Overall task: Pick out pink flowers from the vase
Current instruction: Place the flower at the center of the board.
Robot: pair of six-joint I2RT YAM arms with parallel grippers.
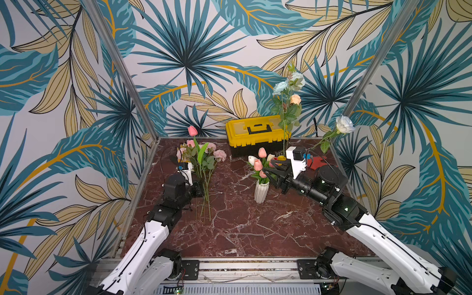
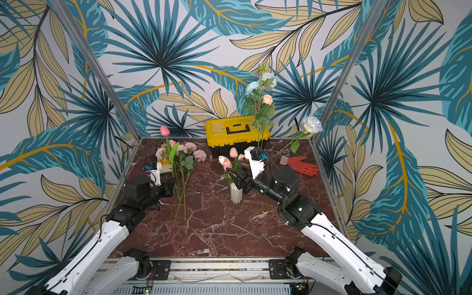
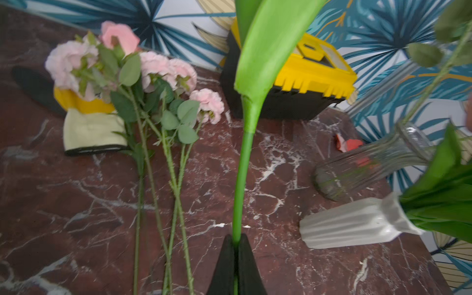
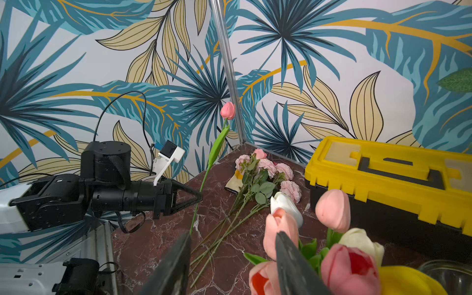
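Left gripper [image 3: 236, 241], lower centre, we note clenched on tulip [image 3: 241, 178] stem; right gripper [image 4: 232, 237] jaws parted at vase [image 1: 261, 192] tulips.

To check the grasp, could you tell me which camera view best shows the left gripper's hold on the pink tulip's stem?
The left wrist view: the left gripper pinches the pink tulip's stem right before the lens. The right wrist view shows the grip side-on, stem upright. Both top views show it small and distant.
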